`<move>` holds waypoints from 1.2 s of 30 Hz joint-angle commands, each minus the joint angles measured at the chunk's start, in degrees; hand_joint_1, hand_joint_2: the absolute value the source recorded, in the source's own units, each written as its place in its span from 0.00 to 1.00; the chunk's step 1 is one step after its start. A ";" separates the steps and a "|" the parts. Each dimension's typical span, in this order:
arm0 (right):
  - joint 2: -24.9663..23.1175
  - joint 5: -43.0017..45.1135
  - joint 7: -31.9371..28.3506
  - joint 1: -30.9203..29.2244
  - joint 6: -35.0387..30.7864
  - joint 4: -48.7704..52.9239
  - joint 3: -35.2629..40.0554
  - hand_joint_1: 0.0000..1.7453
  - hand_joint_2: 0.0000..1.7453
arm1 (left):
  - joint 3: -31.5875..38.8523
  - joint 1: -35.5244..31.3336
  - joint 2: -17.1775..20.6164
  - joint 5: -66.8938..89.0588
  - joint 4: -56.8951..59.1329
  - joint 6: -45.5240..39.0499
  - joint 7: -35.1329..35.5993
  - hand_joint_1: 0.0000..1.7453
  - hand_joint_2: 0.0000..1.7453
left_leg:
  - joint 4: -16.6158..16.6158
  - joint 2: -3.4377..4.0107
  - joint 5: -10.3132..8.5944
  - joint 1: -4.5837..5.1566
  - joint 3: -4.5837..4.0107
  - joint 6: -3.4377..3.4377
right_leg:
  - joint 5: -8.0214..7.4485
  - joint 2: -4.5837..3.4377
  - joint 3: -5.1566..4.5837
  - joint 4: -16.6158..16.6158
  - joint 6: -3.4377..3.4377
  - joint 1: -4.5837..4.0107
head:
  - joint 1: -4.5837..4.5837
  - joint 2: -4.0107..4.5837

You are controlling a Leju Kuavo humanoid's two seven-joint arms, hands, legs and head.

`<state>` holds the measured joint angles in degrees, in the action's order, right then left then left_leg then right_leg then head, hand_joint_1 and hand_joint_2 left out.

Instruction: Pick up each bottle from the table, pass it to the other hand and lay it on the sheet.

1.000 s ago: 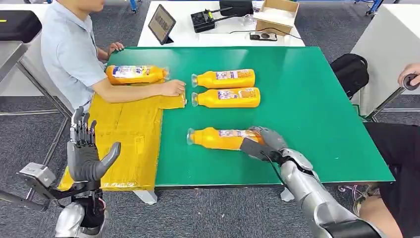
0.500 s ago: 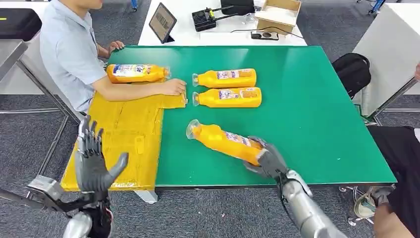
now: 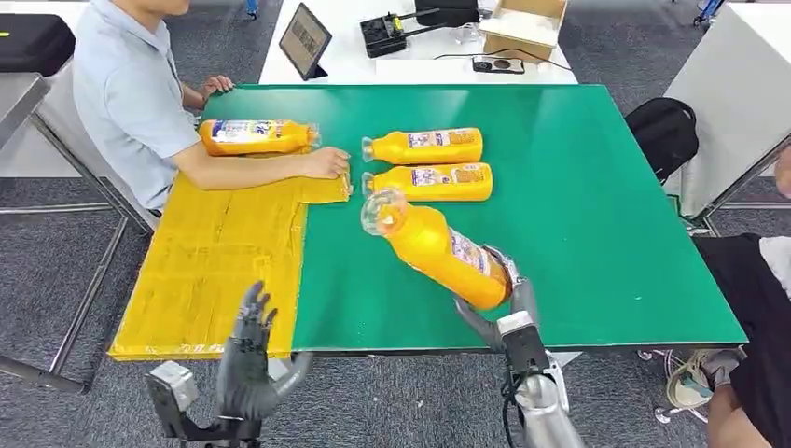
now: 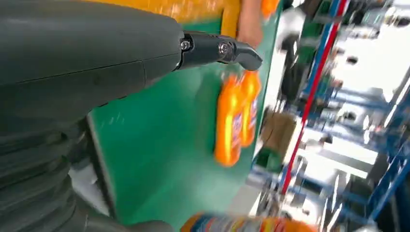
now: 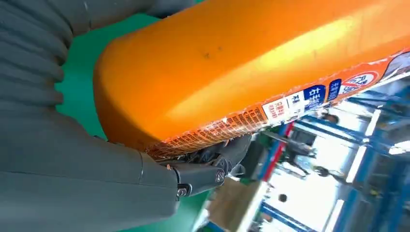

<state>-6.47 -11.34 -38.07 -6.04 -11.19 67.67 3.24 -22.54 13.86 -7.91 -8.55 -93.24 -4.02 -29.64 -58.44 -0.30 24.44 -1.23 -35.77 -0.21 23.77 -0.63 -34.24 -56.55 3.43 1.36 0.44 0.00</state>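
We see right hand (image 3: 504, 303) gripping the lifted bottle (image 3: 434, 245) by its base, cap pointing upper left; left hand (image 3: 247, 359), fingers spread and empty, waits lower left.

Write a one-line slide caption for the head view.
Right robot hand lifts an orange bottle off the green table.

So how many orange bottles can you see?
4. One bottle is tilted in the right hand, two bottles lie side by side on the green table, and one lies at the far end of the yellow sheet beside the person.
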 commanded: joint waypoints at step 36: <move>-11.43 -4.12 -1.93 -20.50 0.58 -39.55 31.12 1.00 1.00 | -7.52 -15.15 -1.20 13.96 9.85 -2.13 -0.50 0.00 1.00 | 0.03 -0.01 -0.03 -0.02 0.15 0.09 | 0.04 0.09 0.18 0.01 -0.15 -0.05 | 0.00 0.00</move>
<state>-15.60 -14.45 -38.07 -22.78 -12.24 36.22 30.20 -27.04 3.15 -7.17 -3.13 -87.47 0.81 -28.33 -58.44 -0.31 24.35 -1.26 -35.80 -0.21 23.75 -0.62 -34.26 -56.59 3.42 1.35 0.44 0.00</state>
